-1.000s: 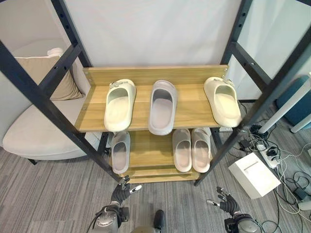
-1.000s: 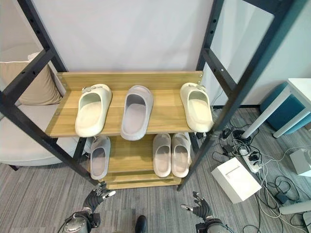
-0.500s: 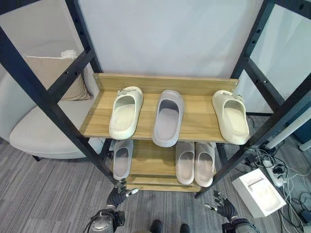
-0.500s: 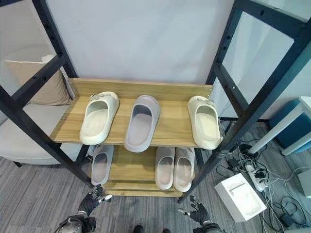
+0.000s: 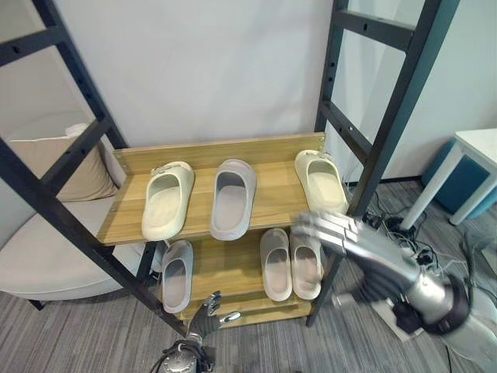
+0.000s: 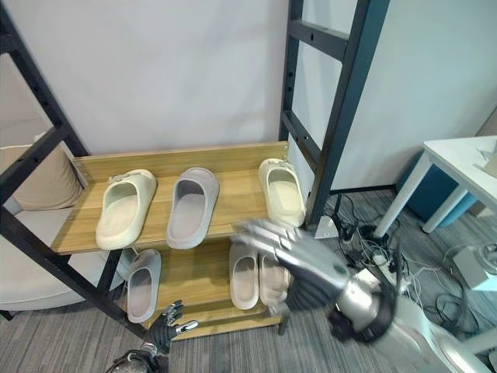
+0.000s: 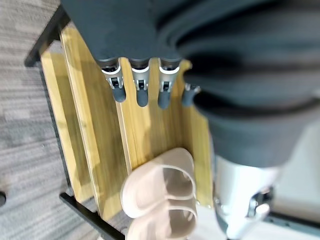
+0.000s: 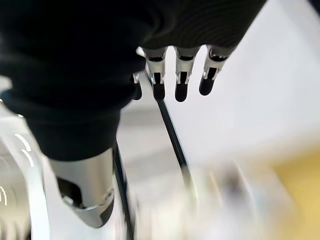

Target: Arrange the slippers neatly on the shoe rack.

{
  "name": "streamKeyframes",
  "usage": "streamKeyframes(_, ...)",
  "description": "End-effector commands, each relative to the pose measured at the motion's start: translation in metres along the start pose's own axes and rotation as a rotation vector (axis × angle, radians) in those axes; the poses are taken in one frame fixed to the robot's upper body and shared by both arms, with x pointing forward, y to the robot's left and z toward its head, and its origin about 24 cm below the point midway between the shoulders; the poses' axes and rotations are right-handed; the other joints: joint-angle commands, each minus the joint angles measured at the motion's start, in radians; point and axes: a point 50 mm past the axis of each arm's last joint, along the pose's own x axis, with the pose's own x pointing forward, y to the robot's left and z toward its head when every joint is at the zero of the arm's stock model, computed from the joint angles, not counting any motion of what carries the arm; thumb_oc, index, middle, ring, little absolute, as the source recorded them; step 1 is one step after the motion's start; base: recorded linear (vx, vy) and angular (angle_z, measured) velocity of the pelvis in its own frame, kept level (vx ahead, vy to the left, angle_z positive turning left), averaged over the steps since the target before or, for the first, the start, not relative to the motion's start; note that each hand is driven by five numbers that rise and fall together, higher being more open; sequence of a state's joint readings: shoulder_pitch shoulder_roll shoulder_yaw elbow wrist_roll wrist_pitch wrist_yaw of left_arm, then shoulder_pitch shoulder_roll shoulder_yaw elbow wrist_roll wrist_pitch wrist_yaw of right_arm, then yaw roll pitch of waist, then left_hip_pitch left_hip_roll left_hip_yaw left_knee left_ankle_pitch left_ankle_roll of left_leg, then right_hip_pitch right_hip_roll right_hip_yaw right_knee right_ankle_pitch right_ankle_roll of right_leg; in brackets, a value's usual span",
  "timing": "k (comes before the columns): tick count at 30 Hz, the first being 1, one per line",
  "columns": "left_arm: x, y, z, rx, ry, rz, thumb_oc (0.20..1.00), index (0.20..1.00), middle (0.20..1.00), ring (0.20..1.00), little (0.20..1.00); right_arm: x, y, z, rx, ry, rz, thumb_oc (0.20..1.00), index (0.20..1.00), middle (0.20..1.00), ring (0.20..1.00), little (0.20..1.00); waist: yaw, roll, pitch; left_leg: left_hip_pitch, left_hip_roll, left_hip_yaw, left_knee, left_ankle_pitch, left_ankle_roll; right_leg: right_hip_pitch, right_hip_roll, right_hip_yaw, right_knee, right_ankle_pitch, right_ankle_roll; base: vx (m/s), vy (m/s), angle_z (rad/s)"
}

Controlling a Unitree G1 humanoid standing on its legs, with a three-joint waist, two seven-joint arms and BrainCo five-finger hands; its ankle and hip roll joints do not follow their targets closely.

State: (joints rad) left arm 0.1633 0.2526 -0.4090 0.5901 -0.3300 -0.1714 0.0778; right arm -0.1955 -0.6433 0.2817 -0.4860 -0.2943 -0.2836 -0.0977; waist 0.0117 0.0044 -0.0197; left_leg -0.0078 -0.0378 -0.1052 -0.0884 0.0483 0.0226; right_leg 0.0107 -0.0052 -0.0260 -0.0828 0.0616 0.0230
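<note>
On the rack's top wooden shelf [image 5: 273, 203] lie a cream slipper [image 5: 167, 199] at the left, a grey slipper [image 5: 231, 197] in the middle and a second cream slipper [image 5: 320, 180] at the right. The lower shelf [image 5: 225, 268] holds a grey slipper [image 5: 177, 274] and a pinkish pair [image 5: 290, 263], which the left wrist view also shows [image 7: 159, 194]. My right hand [image 5: 349, 237] is raised before the rack's right side, fingers straight, holding nothing. My left hand [image 5: 206, 309] hangs low by the rack's foot, fingers [image 7: 141, 89] straight and empty.
Black slanted rack posts [image 5: 388, 128] frame the shelves on both sides. A beige armchair [image 5: 43, 260] with a cushion [image 5: 68, 172] stands at the left. A white table [image 5: 475, 151] and floor cables [image 5: 396, 225] are at the right.
The camera has shifted, so the rack sits differently in view. My right arm has risen from near the floor to the rack's right side. The slippers have not moved.
</note>
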Motion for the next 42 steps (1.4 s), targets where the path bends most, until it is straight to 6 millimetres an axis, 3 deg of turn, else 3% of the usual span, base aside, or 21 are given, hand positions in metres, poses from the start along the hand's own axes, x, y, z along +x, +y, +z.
streamKeyframes(1, 0.014, 0.010, 0.038, 0.011, -0.139, 0.018, 1.000, 1.000, 1.000, 1.000, 1.000, -0.028, 0.008, -0.039, -0.019, 0.263, -0.071, 1.000, 1.000, 1.000, 1.000, 1.000, 0.066, -0.032, 0.023, 0.019, -0.004, -0.008, 0.001, -0.029, 0.004, 0.040, -0.033, -0.011, 0.033, -0.032, 0.048, 0.02, 0.038, 0.51)
streamKeyframes(3, 0.014, 0.010, 0.039, 0.009, -0.143, 0.015, 1.000, 1.000, 1.000, 1.000, 1.000, -0.020, 0.009, -0.044, -0.021, 0.266, -0.095, 1.000, 1.000, 1.000, 1.000, 1.000, 0.073, -0.035, 0.025, 0.019, -0.005, -0.015, 0.001, -0.029, 0.005, 0.040, -0.035, -0.018, 0.034, -0.034, 0.047, 0.02, 0.034, 0.75)
streamKeyframes(7, 0.014, 0.006, 0.045, 0.014, -0.160, -0.018, 1.000, 1.000, 1.000, 1.000, 1.000, 0.001, 0.008, -0.065, -0.101, 0.308, -0.160, 1.000, 1.000, 1.000, 1.000, 1.000, 0.126, -0.052, 0.033, 0.013, -0.014, -0.048, 0.001, -0.031, 0.009, 0.049, -0.040, -0.050, 0.034, -0.042, 0.046, 0.04, 0.024, 0.22)
streamKeyframes(16, 0.012, 0.010, 0.052, 0.036, -0.186, -0.034, 1.000, 1.000, 1.000, 1.000, 1.000, 0.016, 0.006, -0.088, -0.186, 0.373, -0.205, 1.000, 1.000, 1.000, 1.000, 1.000, 0.183, -0.078, 0.046, 0.005, -0.021, -0.083, 0.001, -0.035, 0.013, 0.062, -0.047, -0.081, 0.016, -0.046, 0.048, 0.04, 0.019, 0.17)
streamKeyframes(19, 0.011, 0.015, 0.053, 0.042, -0.193, -0.023, 1.000, 1.000, 1.000, 1.000, 1.000, 0.030, 0.001, -0.095, -0.230, 0.373, -0.215, 1.000, 1.000, 1.000, 1.000, 1.000, 0.204, -0.084, 0.054, 0.003, -0.024, -0.088, 0.001, -0.039, 0.016, 0.067, -0.050, -0.084, 0.009, -0.048, 0.048, 0.03, 0.028, 0.04)
streamKeyframes(25, 0.009, 0.016, 0.056, 0.047, -0.207, -0.023, 1.000, 1.000, 1.000, 1.000, 1.000, 0.046, -0.002, -0.104, -0.287, 0.387, -0.210, 1.000, 1.000, 1.000, 1.000, 1.000, 0.218, -0.086, 0.067, 0.003, -0.024, -0.090, 0.001, -0.043, 0.018, 0.068, -0.052, -0.085, 0.006, -0.052, 0.048, 0.00, 0.009, 0.01)
streamKeyframes(32, 0.013, 0.015, 0.081, 0.048, -0.297, -0.014, 1.000, 1.000, 1.000, 1.000, 1.000, 0.068, 0.000, -0.118, -0.382, 0.450, -0.182, 1.000, 1.000, 1.000, 1.000, 1.000, 0.217, -0.081, 0.108, -0.016, -0.024, -0.084, 0.001, -0.039, 0.022, 0.043, -0.051, -0.077, 0.019, -0.054, 0.042, -0.06, 0.000, -0.01)
streamKeyframes(33, 0.013, 0.015, 0.084, 0.046, -0.308, -0.012, 1.000, 1.000, 1.000, 1.000, 1.000, 0.070, 0.000, -0.121, -0.386, 0.464, -0.175, 0.912, 0.912, 0.912, 0.912, 0.912, 0.215, -0.079, 0.114, -0.018, -0.023, -0.082, 0.001, -0.038, 0.023, 0.039, -0.052, -0.077, 0.022, -0.055, 0.042, -0.03, -0.001, -0.01)
streamKeyframes(35, 0.013, 0.015, 0.084, 0.046, -0.308, -0.012, 1.000, 1.000, 1.000, 1.000, 1.000, 0.070, 0.000, -0.121, -0.386, 0.463, -0.175, 0.884, 0.884, 0.884, 0.884, 0.884, 0.215, -0.079, 0.115, -0.018, -0.023, -0.082, 0.001, -0.038, 0.023, 0.039, -0.052, -0.077, 0.022, -0.055, 0.042, 0.00, 0.000, 0.00)
streamKeyframes(36, 0.014, 0.013, 0.089, 0.044, -0.324, -0.015, 1.000, 1.000, 1.000, 1.000, 1.000, 0.073, 0.007, -0.126, -0.369, 0.497, -0.151, 0.482, 0.482, 0.482, 0.482, 0.482, 0.210, -0.077, 0.125, -0.021, -0.022, -0.080, 0.001, -0.036, 0.023, 0.032, -0.052, -0.073, 0.028, -0.055, 0.039, 0.00, 0.000, 0.00)
streamKeyframes(37, 0.014, 0.013, 0.089, 0.044, -0.324, -0.015, 1.000, 1.000, 1.000, 1.000, 1.000, 0.073, 0.007, -0.126, -0.369, 0.497, -0.151, 0.442, 0.442, 0.442, 0.442, 0.442, 0.210, -0.077, 0.126, -0.021, -0.022, -0.080, 0.001, -0.036, 0.023, 0.031, -0.052, -0.073, 0.028, -0.055, 0.039, -0.04, 0.012, -0.04)
streamKeyframes(38, 0.015, 0.012, 0.090, 0.045, -0.328, -0.017, 1.000, 1.000, 1.000, 1.000, 1.000, 0.073, 0.010, -0.129, -0.368, 0.520, -0.132, 0.200, 0.200, 0.200, 0.200, 0.200, 0.209, -0.077, 0.130, -0.022, -0.022, -0.080, 0.001, -0.036, 0.024, 0.029, -0.051, -0.072, 0.031, -0.055, 0.038, -0.01, 0.011, -0.06)
streamKeyframes(42, 0.014, 0.013, 0.094, 0.053, -0.341, -0.016, 1.000, 1.000, 1.000, 1.000, 1.000, 0.071, 0.011, -0.139, -0.377, 0.586, -0.128, 0.200, 0.200, 0.200, 0.200, 0.200, 0.212, -0.077, 0.133, -0.022, -0.023, -0.084, 0.001, -0.037, 0.025, 0.029, -0.050, -0.073, 0.031, -0.056, 0.036, 0.00, 0.004, -0.01)
